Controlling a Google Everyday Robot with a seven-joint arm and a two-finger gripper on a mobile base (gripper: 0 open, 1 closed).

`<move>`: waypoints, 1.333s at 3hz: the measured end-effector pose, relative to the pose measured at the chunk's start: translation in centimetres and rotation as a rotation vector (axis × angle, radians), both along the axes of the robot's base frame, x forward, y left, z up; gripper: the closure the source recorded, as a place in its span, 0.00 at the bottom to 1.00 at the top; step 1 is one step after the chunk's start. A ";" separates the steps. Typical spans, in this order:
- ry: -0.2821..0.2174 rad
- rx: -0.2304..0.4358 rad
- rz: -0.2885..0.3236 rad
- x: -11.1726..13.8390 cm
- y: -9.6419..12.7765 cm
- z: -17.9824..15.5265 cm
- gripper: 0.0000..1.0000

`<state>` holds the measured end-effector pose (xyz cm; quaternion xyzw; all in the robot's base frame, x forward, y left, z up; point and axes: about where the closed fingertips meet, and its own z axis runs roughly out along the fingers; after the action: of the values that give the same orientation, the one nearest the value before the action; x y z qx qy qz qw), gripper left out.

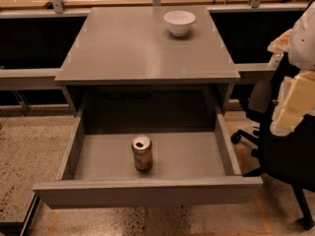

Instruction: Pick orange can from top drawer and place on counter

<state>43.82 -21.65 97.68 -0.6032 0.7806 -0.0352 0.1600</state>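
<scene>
The orange can stands upright on the grey floor of the open top drawer, a little left of the drawer's middle, with its silver top and dark opening showing. The drawer is pulled fully out below the counter, a large flat grey tabletop. My gripper, white and cream, hangs at the right edge of the camera view. It is well to the right of the drawer, above the level of the can, and holds nothing that I can see.
A white bowl sits at the back right of the counter. A black office chair on wheels stands right of the drawer, beneath my gripper. A speckled floor surrounds the cabinet, and light wooden surfaces run along the back.
</scene>
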 end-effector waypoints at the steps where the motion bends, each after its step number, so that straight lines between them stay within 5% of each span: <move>1: 0.000 0.000 0.000 0.0 0.0 0.0 0.00; 4: -0.023 0.305 0.070 2.9 4.6 -6.2 0.00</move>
<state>46.73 -17.04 91.53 -0.5984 0.7534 0.0825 0.2598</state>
